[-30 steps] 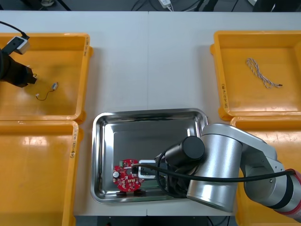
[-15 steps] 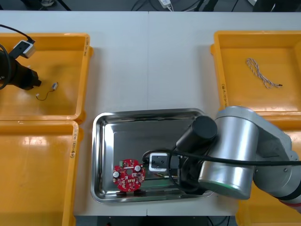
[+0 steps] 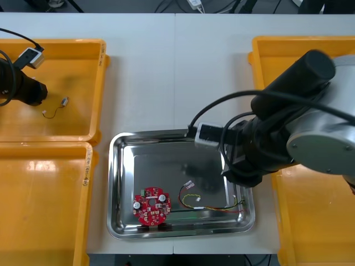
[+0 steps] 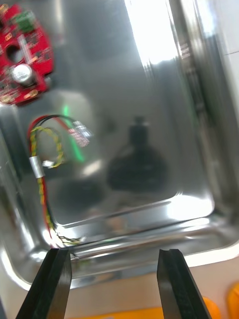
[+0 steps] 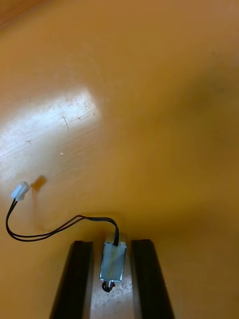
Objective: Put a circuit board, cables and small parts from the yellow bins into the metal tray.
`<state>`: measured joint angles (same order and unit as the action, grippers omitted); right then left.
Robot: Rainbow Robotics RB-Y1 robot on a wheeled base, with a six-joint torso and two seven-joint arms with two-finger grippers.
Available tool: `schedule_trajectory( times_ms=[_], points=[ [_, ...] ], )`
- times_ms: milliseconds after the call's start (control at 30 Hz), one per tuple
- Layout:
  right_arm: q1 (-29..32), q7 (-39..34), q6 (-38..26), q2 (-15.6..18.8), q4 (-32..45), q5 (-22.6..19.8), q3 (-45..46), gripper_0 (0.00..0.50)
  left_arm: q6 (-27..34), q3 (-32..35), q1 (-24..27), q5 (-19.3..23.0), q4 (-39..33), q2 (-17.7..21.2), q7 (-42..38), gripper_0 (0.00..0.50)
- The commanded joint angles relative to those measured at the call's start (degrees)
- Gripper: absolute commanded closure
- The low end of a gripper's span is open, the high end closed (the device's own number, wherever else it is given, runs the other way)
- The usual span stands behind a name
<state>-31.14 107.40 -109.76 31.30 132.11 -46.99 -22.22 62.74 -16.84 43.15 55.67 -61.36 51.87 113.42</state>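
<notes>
In the upper left yellow bin [image 3: 72, 61] lies a small metal part [image 3: 64, 101] [image 5: 113, 260] with a thin black lead ending in a white plug [image 5: 20, 191]. My left gripper [image 3: 36, 91] [image 5: 112, 244] is down in that bin, its fingers drawn in on either side of the part, which rests on the bin floor. The metal tray [image 3: 166, 144] [image 4: 149, 99] holds a round red circuit board [image 3: 151, 205] [image 4: 22, 55] and a red and yellow cable [image 3: 205, 204] [image 4: 42, 164]. My right gripper [image 4: 113, 254] hangs open above the tray's rim with nothing between its fingers.
The right arm [image 3: 277, 138] reaches over the tray's right edge and part of the upper right bin [image 3: 277, 55]. Lower bins stand at the left [image 3: 39, 199] and right [image 3: 310, 221]. Bare table lies beyond the tray.
The right arm has risen and swung right off the tray, leaving the red and yellow cable beside the board. The left fingers have closed in on the small metal part.
</notes>
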Motion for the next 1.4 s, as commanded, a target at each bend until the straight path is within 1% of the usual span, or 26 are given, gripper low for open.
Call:
schedule_trajectory(
  times_ms=[33,167,267,400,467,533,567,600,733,900,1000,1067,1133,1233,1333,1400],
  points=[
    [-3.0,-2.3,-0.2,2.5,1.9,-1.6,6.4,0.000,-1.9,-1.9,2.2,0.8,-0.1,-0.5,7.7,0.500],
    [-3.5,-2.7,-0.2,4.3,1.3,-2.3,9.3,0.000,-2.1,-1.9,2.2,1.0,-0.2,-0.4,7.6,0.500],
    [-4.4,-2.9,-0.2,5.9,-0.8,-4.2,12.3,0.000,-2.1,-1.9,2.2,1.2,-0.2,-0.4,7.5,0.500],
    [-6.5,-3.1,-0.2,8.2,-6.2,-7.9,17.6,0.000,-1.8,-1.9,2.2,1.5,-0.2,-0.4,7.4,0.500],
    [-7.5,-3.1,-0.2,9.0,-8.6,-8.6,19.8,0.000,-1.7,-1.9,2.1,1.7,-0.2,-0.3,7.4,0.500],
    [-8.4,-2.8,-0.2,10.3,-10.6,-7.9,21.3,0.000,-1.7,-1.9,2.2,1.7,-0.2,0.0,7.4,0.500],
    [-8.9,-2.5,-0.2,11.6,-12.3,-7.0,22.0,0.000,-1.2,-1.5,2.2,1.7,-0.2,0.2,7.4,0.500],
    [-9.3,-2.5,-0.2,11.9,-12.8,-6.6,22.0,0.000,-0.9,-1.3,2.2,1.7,-0.3,0.2,7.4,0.500],
    [-10.9,-2.0,-0.2,13.9,-17.0,-3.6,22.5,0.000,3.3,1.1,2.5,1.5,-1.9,1.1,7.3,0.500],
    [-13.4,-0.6,-0.2,14.2,-23.6,-1.0,23.5,0.000,9.0,3.3,2.9,0.7,-4.7,2.3,6.5,0.500],
    [-15.0,3.1,-0.2,14.2,-27.9,1.2,23.5,0.000,12.7,5.1,2.9,0.0,-7.2,2.7,5.7,0.500],
    [-16.1,6.3,-0.2,14.2,-30.9,3.4,23.6,0.000,15.4,6.5,2.9,-0.7,-9.3,2.9,5.0,0.500],
    [-16.6,8.1,-0.2,14.2,-33.2,4.5,23.8,0.000,17.3,7.5,2.9,-1.1,-10.9,2.9,4.4,0.500],
    [-17.5,10.6,-0.2,14.2,-36.9,5.7,24.4,0.000,20.0,8.9,2.9,-1.9,-13.3,2.9,3.4,0.500],
    [-18.8,13.2,-0.2,14.2,-40.6,6.5,24.7,0.000,22.3,9.9,2.9,-2.5,-16.2,2.9,0.5,0.500],
    [-19.9,13.6,-0.2,14.2,-43.2,6.7,24.9,0.000,24.3,10.4,2.9,-2.9,-18.9,2.9,-2.1,0.500]
  ],
)
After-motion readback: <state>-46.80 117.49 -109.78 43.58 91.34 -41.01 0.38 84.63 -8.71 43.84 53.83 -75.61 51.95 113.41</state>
